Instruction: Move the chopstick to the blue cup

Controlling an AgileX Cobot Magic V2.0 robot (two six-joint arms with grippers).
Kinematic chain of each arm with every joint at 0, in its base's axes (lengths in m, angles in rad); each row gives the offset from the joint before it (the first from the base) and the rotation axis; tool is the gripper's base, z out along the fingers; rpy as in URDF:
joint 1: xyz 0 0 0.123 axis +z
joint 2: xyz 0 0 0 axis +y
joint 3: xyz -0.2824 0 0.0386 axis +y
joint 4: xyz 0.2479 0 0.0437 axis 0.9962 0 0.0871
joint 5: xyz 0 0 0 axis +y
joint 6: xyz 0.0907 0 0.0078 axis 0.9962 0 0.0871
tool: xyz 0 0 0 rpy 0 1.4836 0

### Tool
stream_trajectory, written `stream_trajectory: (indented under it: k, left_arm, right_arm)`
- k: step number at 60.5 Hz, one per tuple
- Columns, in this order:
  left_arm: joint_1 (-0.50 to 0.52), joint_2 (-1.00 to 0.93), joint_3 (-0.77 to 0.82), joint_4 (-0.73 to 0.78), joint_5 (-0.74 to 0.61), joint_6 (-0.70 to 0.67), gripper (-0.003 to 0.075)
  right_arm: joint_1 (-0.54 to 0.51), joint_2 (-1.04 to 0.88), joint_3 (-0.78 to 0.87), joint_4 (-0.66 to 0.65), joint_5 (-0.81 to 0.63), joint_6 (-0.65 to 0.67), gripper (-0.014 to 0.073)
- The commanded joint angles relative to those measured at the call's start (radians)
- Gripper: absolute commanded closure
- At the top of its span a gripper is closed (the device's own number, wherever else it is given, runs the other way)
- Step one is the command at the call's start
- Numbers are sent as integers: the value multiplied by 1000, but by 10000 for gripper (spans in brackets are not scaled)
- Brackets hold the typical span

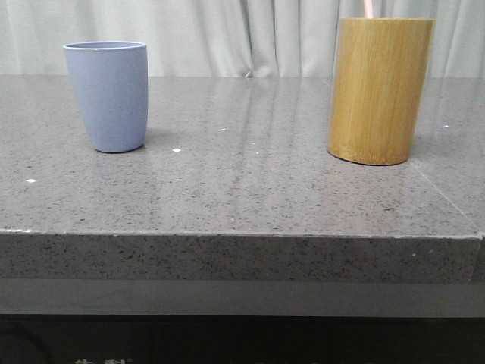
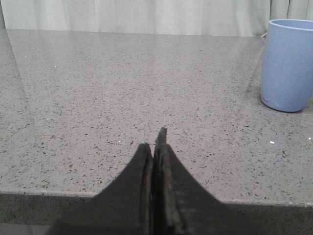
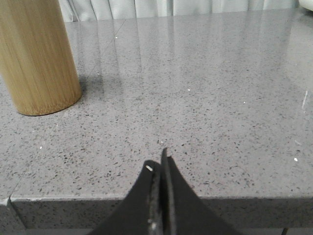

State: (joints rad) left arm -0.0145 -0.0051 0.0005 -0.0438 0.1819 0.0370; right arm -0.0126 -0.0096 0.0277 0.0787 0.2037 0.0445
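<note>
The blue cup (image 1: pixel 107 95) stands upright at the left of the grey stone table; it also shows in the left wrist view (image 2: pixel 287 65). A tall tan bamboo cylinder (image 1: pixel 379 91) stands at the right, and also shows in the right wrist view (image 3: pixel 36 56). A thin pale pink chopstick tip (image 1: pixel 367 8) sticks up from the cylinder's top; the rest is hidden inside. My left gripper (image 2: pixel 155 142) is shut and empty, low over the table's front edge, apart from the blue cup. My right gripper (image 3: pixel 159 159) is shut and empty at the front edge, apart from the cylinder.
The grey speckled table (image 1: pixel 242 182) has a thick front edge (image 1: pixel 242 258). A pale curtain (image 1: pixel 242 34) hangs behind the table. Neither gripper shows in the front view.
</note>
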Motion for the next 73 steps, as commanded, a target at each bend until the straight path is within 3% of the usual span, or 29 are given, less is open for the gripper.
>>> stream_trajectory:
  k: [1,18,26,33,43,54,62,73]
  left_arm:
    - [1,-23,9,-9,-87,-5,739]
    - [1,-23,9,-9,-130,-5,739]
    - [1,-23,7,-18,-225,-7,739]
    - [1,-23,-35,-72,-293,-7,739]
    - [1,13,-201,-83,-150,-7,739]
    - [1,217,-430,-79,11,-7,739]
    - [1,394,-552,-77,36,-5,739]
    - [1,501,-599,-77,-1,-5,739]
  right_arm:
    - [-6,-21,-4,-1,-90,-5,711]
    - [-6,-21,-5,-1,-128,-5,711]
    - [-6,-21,-21,-1,-232,-5,711]
    - [-6,-21,-80,-1,-224,-5,711]
    - [-6,-2,-239,-12,-69,-5,711]
    - [-6,142,-407,-28,57,-5,711]
    - [-6,286,-528,-28,146,-5,711]
    - [-6,397,-609,-28,143,-5,711]
